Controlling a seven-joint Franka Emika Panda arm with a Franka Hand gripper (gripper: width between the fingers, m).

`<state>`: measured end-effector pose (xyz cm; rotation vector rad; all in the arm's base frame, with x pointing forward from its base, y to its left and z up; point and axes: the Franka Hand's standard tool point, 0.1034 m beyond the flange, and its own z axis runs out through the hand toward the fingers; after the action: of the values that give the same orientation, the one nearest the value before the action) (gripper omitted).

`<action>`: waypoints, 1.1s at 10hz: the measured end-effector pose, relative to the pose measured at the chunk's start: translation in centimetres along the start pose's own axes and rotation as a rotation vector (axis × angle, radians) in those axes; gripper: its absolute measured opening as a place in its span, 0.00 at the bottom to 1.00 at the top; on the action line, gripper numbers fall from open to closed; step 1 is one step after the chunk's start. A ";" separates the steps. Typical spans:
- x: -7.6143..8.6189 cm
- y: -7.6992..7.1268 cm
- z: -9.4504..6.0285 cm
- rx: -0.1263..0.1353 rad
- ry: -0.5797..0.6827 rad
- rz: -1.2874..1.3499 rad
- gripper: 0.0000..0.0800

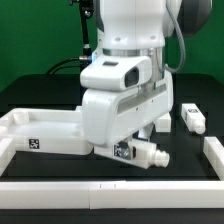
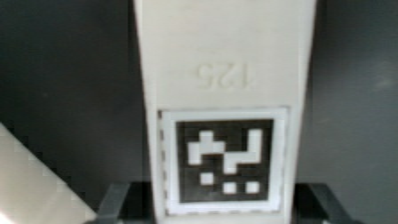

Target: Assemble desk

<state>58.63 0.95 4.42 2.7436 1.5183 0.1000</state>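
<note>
Between the jaws of the gripper (image 2: 222,205) I see 1 square white desk leg (image 2: 222,60). Its tagged end sits in the gap with the dark fingers (image 2: 121,200) pressed to both sides, so I read the jaws as narrowed to the leg's width and clamped on it. From the exterior view the gripper hangs low over the black table (image 1: 180,150), with the leg jutting sideways toward that view's right, roughly level; I cannot tell whether it clears the surface. Just beside the gripper, toward the exterior view's left, lies the rimmed tabletop (image 1: 50,128), and another leg (image 1: 192,117) lies well apart on the right. I judge this to be the pick-up step for 1 leg. Next I would need to lift it, turn it upright and line it up over 1 corner socket of the tabletop.
</note>
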 end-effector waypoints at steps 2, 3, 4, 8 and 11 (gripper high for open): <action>-0.3 -0.1 -0.1 0.001 -0.001 -0.043 0.36; -0.3 -0.1 0.0 0.002 -0.002 -0.042 0.36; -0.4 -0.1 0.0 0.003 -0.002 -0.042 0.36; -0.5 -3.1 -1.7 0.027 -0.008 -0.112 0.36; -0.6 -4.9 -2.6 0.027 -0.015 -0.254 0.36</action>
<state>54.01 3.02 6.82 2.5369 1.8590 0.0566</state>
